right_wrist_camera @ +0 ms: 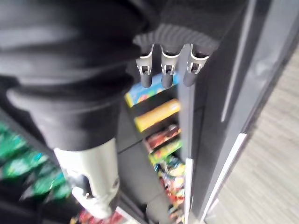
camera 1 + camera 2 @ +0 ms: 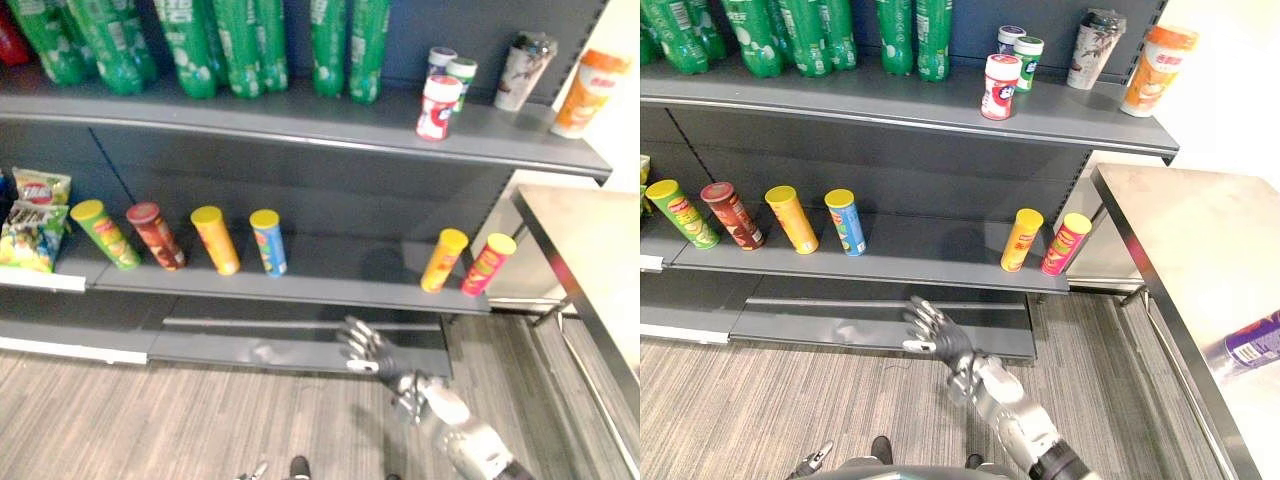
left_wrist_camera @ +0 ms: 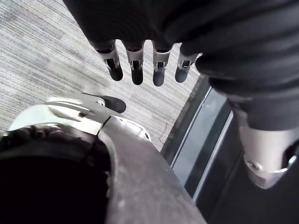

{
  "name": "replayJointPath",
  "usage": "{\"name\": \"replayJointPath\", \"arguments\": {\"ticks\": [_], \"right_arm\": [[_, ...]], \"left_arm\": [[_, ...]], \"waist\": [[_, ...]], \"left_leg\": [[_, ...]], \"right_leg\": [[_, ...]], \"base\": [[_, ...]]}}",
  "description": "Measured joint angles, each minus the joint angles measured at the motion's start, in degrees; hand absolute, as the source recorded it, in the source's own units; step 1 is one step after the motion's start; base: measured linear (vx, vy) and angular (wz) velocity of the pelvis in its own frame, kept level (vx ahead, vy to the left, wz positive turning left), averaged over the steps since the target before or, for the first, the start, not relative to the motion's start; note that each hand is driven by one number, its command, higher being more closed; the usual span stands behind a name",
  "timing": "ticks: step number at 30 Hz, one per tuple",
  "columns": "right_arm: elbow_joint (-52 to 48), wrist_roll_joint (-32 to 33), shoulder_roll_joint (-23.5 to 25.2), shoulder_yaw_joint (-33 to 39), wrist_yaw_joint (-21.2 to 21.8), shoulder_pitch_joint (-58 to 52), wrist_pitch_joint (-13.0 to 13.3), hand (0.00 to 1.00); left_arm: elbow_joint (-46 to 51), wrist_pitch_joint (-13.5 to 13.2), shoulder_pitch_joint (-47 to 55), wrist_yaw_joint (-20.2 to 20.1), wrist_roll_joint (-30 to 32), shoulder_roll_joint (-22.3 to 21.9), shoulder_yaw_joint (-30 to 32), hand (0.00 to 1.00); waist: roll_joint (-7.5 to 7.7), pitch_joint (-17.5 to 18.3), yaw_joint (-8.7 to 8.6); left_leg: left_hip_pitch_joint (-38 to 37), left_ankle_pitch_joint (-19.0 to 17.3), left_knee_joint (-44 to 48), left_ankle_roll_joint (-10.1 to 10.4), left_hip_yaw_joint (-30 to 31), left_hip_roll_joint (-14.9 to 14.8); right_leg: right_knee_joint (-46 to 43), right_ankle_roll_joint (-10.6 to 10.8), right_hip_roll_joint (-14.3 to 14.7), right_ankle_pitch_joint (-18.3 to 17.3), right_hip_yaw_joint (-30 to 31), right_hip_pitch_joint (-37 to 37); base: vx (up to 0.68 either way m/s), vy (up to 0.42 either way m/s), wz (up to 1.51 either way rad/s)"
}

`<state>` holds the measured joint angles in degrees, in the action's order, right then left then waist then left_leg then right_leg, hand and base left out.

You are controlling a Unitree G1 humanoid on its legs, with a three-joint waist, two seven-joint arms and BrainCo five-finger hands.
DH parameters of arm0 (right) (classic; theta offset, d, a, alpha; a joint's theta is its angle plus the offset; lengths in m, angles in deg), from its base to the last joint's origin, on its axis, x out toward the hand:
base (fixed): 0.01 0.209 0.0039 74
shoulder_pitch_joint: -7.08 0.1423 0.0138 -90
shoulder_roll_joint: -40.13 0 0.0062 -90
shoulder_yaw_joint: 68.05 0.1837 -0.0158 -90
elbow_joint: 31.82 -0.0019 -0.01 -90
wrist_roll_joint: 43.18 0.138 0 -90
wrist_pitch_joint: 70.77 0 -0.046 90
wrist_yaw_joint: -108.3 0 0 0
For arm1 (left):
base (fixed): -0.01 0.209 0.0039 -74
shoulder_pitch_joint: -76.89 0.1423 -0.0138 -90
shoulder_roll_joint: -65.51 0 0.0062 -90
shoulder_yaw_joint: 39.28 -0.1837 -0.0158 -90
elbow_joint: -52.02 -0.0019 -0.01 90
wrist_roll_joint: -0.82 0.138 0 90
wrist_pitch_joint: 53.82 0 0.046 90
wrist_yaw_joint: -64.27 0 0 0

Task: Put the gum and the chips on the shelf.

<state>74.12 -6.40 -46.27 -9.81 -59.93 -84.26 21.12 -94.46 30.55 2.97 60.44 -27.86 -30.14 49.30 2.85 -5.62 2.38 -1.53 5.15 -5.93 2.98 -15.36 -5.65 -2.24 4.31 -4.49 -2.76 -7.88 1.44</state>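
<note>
Fingers (image 2: 356, 338) of the right hand (image 2: 378, 358) straight and spread apart, clamped on nothing, palm empty. Hand sits at 6 o'clock in the head views, raised in front of the lowest shelf board (image 2: 250, 350); contact with the board cannot be judged. Left hand (image 3: 136, 70): fingers straight, side by side, hanging over the grey plank floor (image 3: 51, 56), thumb apart, also empty. Gum: red-and-white gum bottle (image 2: 438, 107) upright on the top shelf (image 2: 300, 118) at about 1 o'clock, two smaller capped tubs (image 2: 452, 68) just behind it. Chips: two chips cans, yellow (image 2: 444, 259) and pink-red (image 2: 487, 263), standing just beside each other on the middle shelf (image 2: 340, 278) at 3 o'clock. Four more cans (image 2: 215, 240) (green, brown-red, yellow, blue) in a spaced row on the same shelf toward 9 o'clock; snack bags (image 2: 32, 222) at the far 9 o'clock end. Green bottles (image 2: 230, 45) line the top shelf from 10 to 12 o'clock; patterned cup (image 2: 523, 70) and orange cup (image 2: 590, 92) at 2 o'clock. Steel table (image 2: 1180, 230) at 4 o'clock, a purple container (image 2: 1255, 342) on it, too blurred to identify.
</note>
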Motion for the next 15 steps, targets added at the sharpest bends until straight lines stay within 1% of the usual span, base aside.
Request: {"name": "replayJointPath", "arguments": {"ticks": [1,2,3,5,6,8,9,11,13,14,15], "right_arm": [[1.99,-0.68,-0.01,0.52,-0.08,-0.70,0.18,0.00],[6.37,-1.34,0.08,1.82,-0.08,-1.90,1.05,0.00],[8.34,-1.98,0.31,2.75,-0.13,-2.56,1.46,0.00],[15.54,-5.84,1.14,7.04,-0.65,-4.43,3.51,0.00],[17.01,-6.06,1.41,8.27,-1.28,-4.85,4.07,0.00],[22.16,-8.04,2.64,13.36,-3.33,-6.09,6.18,0.00],[23.42,-8.73,2.92,14.63,-3.98,-6.25,6.66,0.00],[27.13,-12.42,4.08,19.19,-7.94,-7.26,9.17,0.00],[29.32,-14.33,4.49,21.09,-9.56,-7.75,10.22,0.00],[32.15,-15.47,4.54,22.54,-9.43,-8.22,10.28,0.00],[33.52,-15.13,4.51,23.15,-8.68,-8.32,9.87,0.00]], "left_arm": [[-0.03,0.05,0.10,-0.05,-0.34,0.00,-0.30,0.00],[-0.03,0.17,0.12,-0.41,-0.38,-0.03,-0.60,0.00],[-0.02,0.22,0.09,-0.64,-0.38,-0.07,-0.79,0.00],[0.00,0.66,-0.05,-1.55,-0.36,-0.30,-1.19,0.00],[0.00,0.73,-0.08,-1.65,-0.36,-0.39,-1.19,0.00],[0.00,0.73,-0.10,-2.24,-0.26,-0.68,-1.19,0.00],[0.00,0.73,-0.10,-2.44,-0.26,-0.74,-1.18,0.00],[-0.06,0.68,-0.12,-2.96,-0.19,-0.89,-1.15,0.00],[-0.19,0.64,-0.11,-3.18,-0.20,-0.91,-1.11,0.00],[-0.69,0.49,-0.16,-3.41,-0.20,-0.94,-1.05,0.00],[-0.80,0.46,-0.14,-3.42,-0.19,-0.94,-1.03,0.00]], "waist": [[-0.12,0.07,-0.20],[-0.40,0.17,-0.50],[-0.61,0.20,-0.55],[-1.34,0.20,-0.71],[-1.55,0.20,-0.79],[-2.08,0.27,-0.95],[-2.18,0.33,-0.99],[-2.36,0.37,-1.12],[-2.38,0.30,-1.26],[-2.42,0.32,-1.53],[-2.43,0.29,-1.76]], "left_leg": [[-0.09,-0.13,0.00,-0.03,-0.11,0.08],[-0.31,-0.37,0.00,0.02,-0.33,0.22],[-0.39,-0.46,0.00,0.03,-0.46,0.28],[-0.67,-0.84,0.00,-0.02,-1.01,0.41],[-0.68,-0.90,0.00,-0.05,-1.04,0.43],[-0.74,-1.06,0.00,-0.04,-1.02,0.50],[-0.75,-1.09,0.00,-0.03,-1.01,0.51],[-1.01,-1.22,0.00,0.14,-0.97,0.62],[-1.55,-1.42,0.00,0.28,-0.98,0.72],[-2.10,-1.77,-0.01,0.35,-0.97,0.87],[-2.44,-1.91,-0.01,0.36,-0.95,0.94]], "right_leg": [[0.00,0.01,-0.07,0.00,0.10,0.02],[0.00,0.02,-0.20,-0.01,0.34,0.07],[0.01,0.02,-0.25,-0.01,0.46,0.07],[0.05,0.05,-0.39,-0.03,0.74,0.24],[0.08,0.06,-0.41,-0.04,0.75,0.24],[0.08,0.17,-0.48,-0.28,0.69,0.24],[0.08,0.17,-0.49,-0.34,0.66,0.25],[0.01,0.33,-0.59,-0.68,0.54,0.45],[0.03,0.38,-0.69,-0.97,0.51,0.95],[-0.01,0.41,-0.86,-1.20,0.52,1.54],[0.04,0.50,-0.93,-1.34,0.51,1.82]], "base": [[0.05,0.034,-0.11],[0.04,0.029,-0.08],[0.05,0.034,-0.11],[0.06,0.026,-0.10],[0.06,0.016,-0.04],[0.07,0.008,0.01],[0.06,0.006,0.03],[0.06,0.006,0.04],[0.07,0.009,0.01],[0.07,0.016,-0.01],[0.09,0.023,-0.01]]}}
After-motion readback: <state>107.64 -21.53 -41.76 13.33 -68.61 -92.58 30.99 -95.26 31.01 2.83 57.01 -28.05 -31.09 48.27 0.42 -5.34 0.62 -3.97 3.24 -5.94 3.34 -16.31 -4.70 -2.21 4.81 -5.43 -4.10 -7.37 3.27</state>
